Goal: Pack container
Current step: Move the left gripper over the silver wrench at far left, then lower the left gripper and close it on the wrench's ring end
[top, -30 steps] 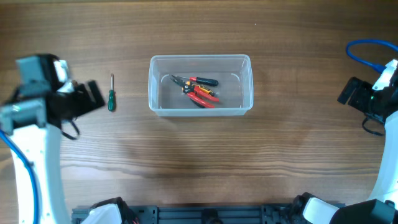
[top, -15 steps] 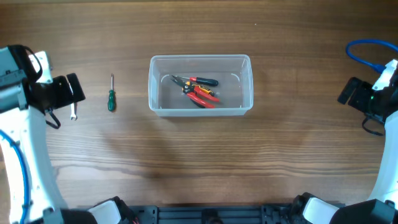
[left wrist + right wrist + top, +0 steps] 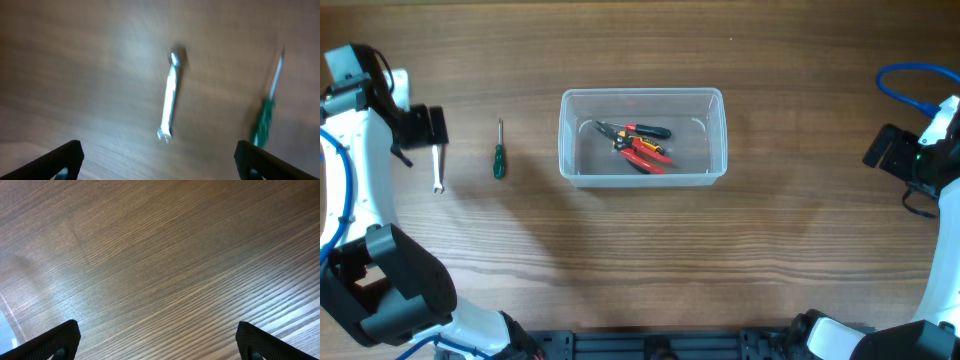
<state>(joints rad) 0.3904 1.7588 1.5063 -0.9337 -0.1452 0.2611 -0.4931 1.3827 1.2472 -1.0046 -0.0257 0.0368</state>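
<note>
The container [image 3: 641,94] sits mid-table [image 3: 650,250], holding red-handled pliers [image 3: 645,152] and a black-handled pair [image 3: 642,130]. The left tool [image 3: 428,127] hovers near a wrench [image 3: 438,168] and screwdriver [image 3: 499,152], fingers wide apart and empty. The right tool [image 3: 882,148] hangs far right, also spread.

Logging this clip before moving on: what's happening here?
Two arms are packing hand tools into the clear container; red- and black-handled pliers lie inside. A green screwdriver and a silver wrench lie on the table to its left. The left gripper hovers open near the wrench, holding nothing; the right gripper is open, off to the side.
</note>
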